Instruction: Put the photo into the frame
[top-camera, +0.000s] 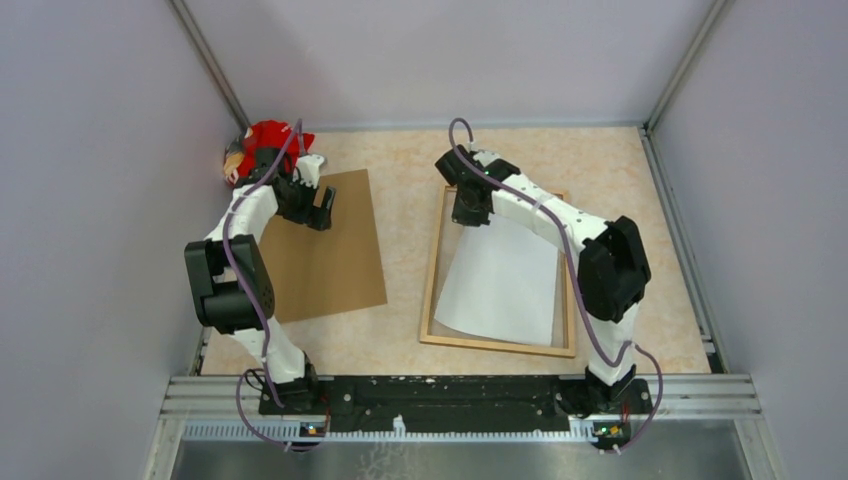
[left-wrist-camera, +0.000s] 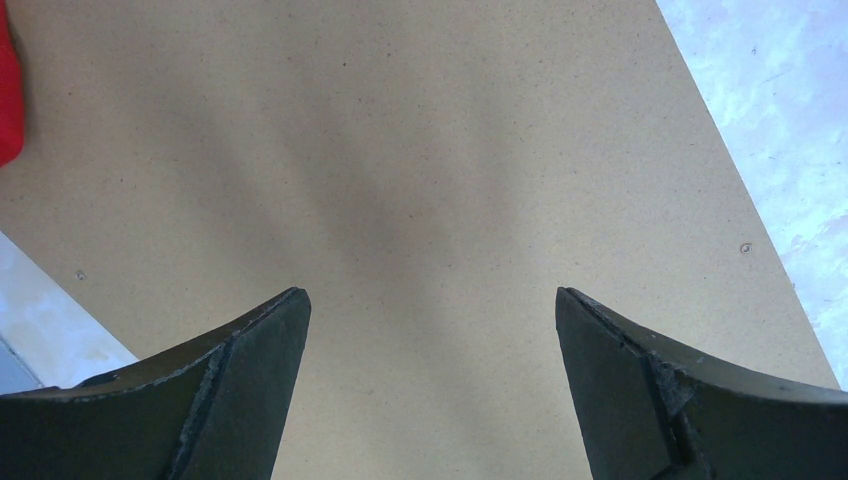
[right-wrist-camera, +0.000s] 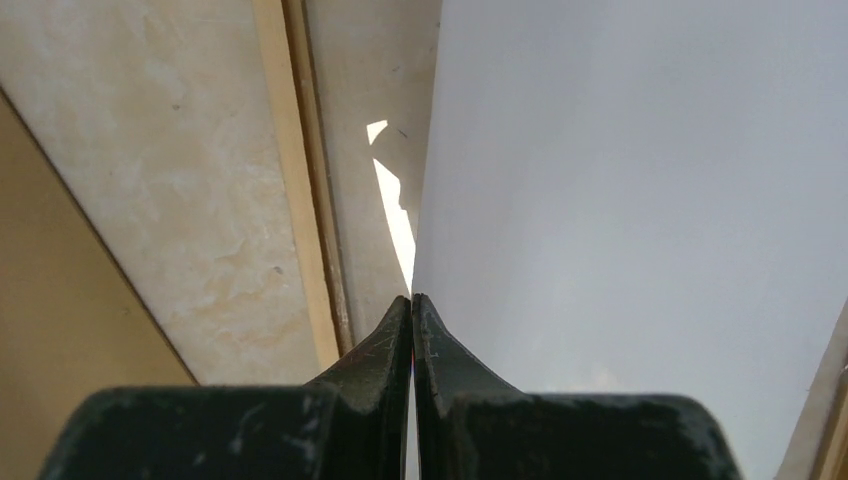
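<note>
The photo (top-camera: 505, 285) lies white back up inside the frame (top-camera: 432, 270), skewed against the golden-brown moulding, its near edge close to the near rail. The frame rests flat on the right half of the marbled beige table (top-camera: 400, 200).

The right arm rises from its base to a raised elbow beside the frame's right rail, then slants its forearm across to the frame's far-left corner, wrist turned down. There the right pincer (top-camera: 468, 210) is pinched tight on the photo's edge; in the wrist view its fingertips (right-wrist-camera: 412, 300) meet with the white sheet (right-wrist-camera: 620, 200) running into them and the frame's rail (right-wrist-camera: 290, 180) just to the left.

The left arm is folded, elbow low near the table's left side. The left pincer (top-camera: 322, 210) hangs spread wide and empty over the far part of a brown cardboard board (top-camera: 330, 260). A red object (top-camera: 270, 135) sits behind it.
</note>
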